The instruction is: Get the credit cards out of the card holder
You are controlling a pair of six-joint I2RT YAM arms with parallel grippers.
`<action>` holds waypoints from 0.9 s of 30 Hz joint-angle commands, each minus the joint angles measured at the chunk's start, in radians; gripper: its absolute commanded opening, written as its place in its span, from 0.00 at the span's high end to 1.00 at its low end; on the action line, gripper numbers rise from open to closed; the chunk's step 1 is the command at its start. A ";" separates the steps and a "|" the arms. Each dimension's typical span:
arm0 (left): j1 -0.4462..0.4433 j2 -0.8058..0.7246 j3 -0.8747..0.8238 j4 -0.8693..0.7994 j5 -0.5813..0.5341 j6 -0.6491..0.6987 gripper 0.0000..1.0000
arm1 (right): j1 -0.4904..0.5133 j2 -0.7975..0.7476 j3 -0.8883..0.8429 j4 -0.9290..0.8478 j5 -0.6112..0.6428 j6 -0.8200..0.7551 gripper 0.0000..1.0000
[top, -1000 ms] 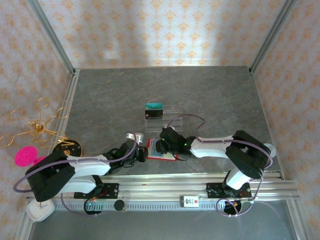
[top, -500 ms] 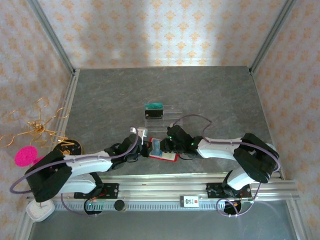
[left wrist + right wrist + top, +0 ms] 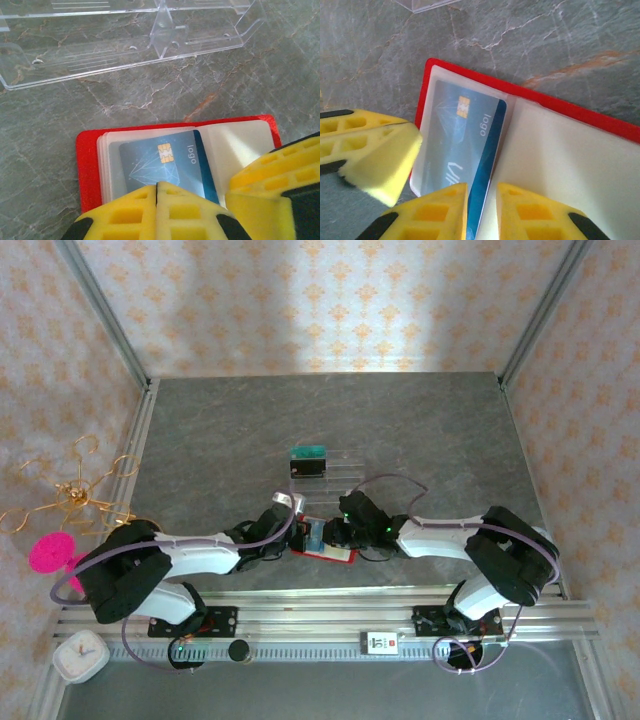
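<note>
Card holder [image 3: 89, 165] lies open near centre of the worktop [image 3: 50, 110], with the clear tray [image 3: 125, 55] just beyond it. Blue card [image 3: 160, 165] sits in the left pocket. Left tool [image 3: 156, 192] is closed, tips at the card's near end. Right tool [image 3: 481, 197] is narrow, straddling the card's spine-side edge; can't tell if it's pinching. Card looks light, stiff and slick, so pinch that exposed edge and pin the holder.

red card holder [image 3: 88, 165] open flat, pale pockets up; blue credit card [image 3: 150, 167] chip-up on one page
</note>
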 commanded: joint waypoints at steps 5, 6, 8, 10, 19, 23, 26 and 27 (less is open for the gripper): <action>-0.001 0.042 -0.005 -0.016 -0.026 0.021 1.00 | -0.003 -0.026 0.015 -0.016 -0.003 -0.015 0.79; -0.002 0.037 -0.013 -0.018 -0.024 0.020 1.00 | -0.002 -0.020 0.012 -0.010 -0.012 -0.012 0.79; -0.002 0.028 -0.034 -0.020 -0.013 0.012 1.00 | -0.002 -0.005 0.006 0.006 -0.036 -0.006 0.79; -0.003 0.022 -0.057 -0.019 0.006 0.000 1.00 | -0.002 0.009 -0.003 0.022 -0.045 -0.002 0.79; -0.022 0.000 -0.140 0.015 0.063 -0.084 1.00 | -0.010 -0.015 0.002 -0.058 0.006 -0.034 0.79; -0.022 0.002 -0.146 0.046 0.057 -0.091 1.00 | -0.004 -0.049 0.024 -0.047 -0.047 -0.069 0.79; -0.022 0.013 -0.139 0.051 0.048 -0.085 1.00 | 0.000 -0.032 0.040 -0.047 -0.068 -0.076 0.79; -0.022 0.017 -0.135 0.050 0.046 -0.084 1.00 | -0.002 -0.023 0.037 -0.035 -0.077 -0.072 0.79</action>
